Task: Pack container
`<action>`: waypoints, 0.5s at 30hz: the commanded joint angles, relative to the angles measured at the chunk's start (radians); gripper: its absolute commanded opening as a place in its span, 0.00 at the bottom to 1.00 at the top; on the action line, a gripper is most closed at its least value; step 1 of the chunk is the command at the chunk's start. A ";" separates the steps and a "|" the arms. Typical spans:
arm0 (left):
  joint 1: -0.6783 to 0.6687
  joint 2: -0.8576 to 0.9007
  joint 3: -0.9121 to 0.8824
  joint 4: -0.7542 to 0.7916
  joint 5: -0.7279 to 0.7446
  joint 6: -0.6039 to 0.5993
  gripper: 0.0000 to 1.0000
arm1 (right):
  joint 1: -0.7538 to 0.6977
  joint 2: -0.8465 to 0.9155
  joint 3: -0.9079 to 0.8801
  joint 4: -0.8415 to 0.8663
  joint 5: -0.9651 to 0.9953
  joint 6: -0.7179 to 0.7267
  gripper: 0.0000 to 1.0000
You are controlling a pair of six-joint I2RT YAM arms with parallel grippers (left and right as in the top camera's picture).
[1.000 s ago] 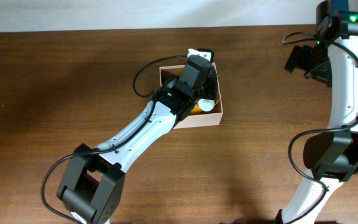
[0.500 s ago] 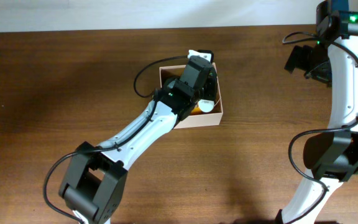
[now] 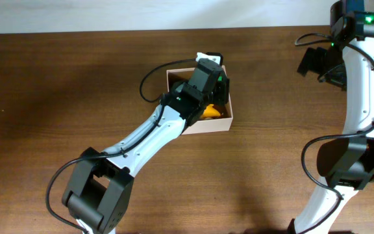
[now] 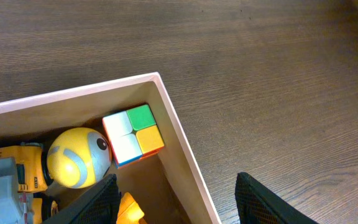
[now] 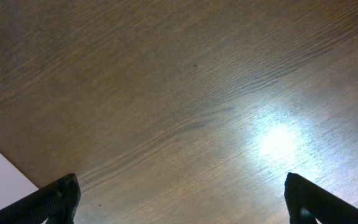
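Over one wall of the container (image 4: 179, 137), the left gripper (image 4: 178, 202) is held with jaws wide, as is the right gripper (image 5: 184, 202) elsewhere. Light, dentable cardboard is judged, best pinched at that wall.

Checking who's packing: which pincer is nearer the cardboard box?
Left. The left pincer hangs over a wall of the box; the right pincer is far off over the table.

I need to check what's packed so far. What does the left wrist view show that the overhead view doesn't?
Only the left wrist view shows a coloured cube in a corner of the container, beside a round yellow toy. Only the overhead view shows the container's full outline and the right arm, off to the right. Both show the container, the wooden table and the open left pincer.
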 commanded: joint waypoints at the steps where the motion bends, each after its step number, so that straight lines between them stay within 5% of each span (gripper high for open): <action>1: -0.003 0.015 0.019 0.005 0.008 -0.002 0.61 | -0.003 -0.028 0.016 0.000 0.003 0.011 0.99; 8: 0.004 0.002 0.021 0.049 0.008 0.008 0.61 | -0.003 -0.028 0.016 0.000 0.003 0.012 0.99; 15: 0.025 -0.099 0.055 0.023 -0.011 0.186 0.70 | -0.003 -0.028 0.016 0.000 0.003 0.011 0.99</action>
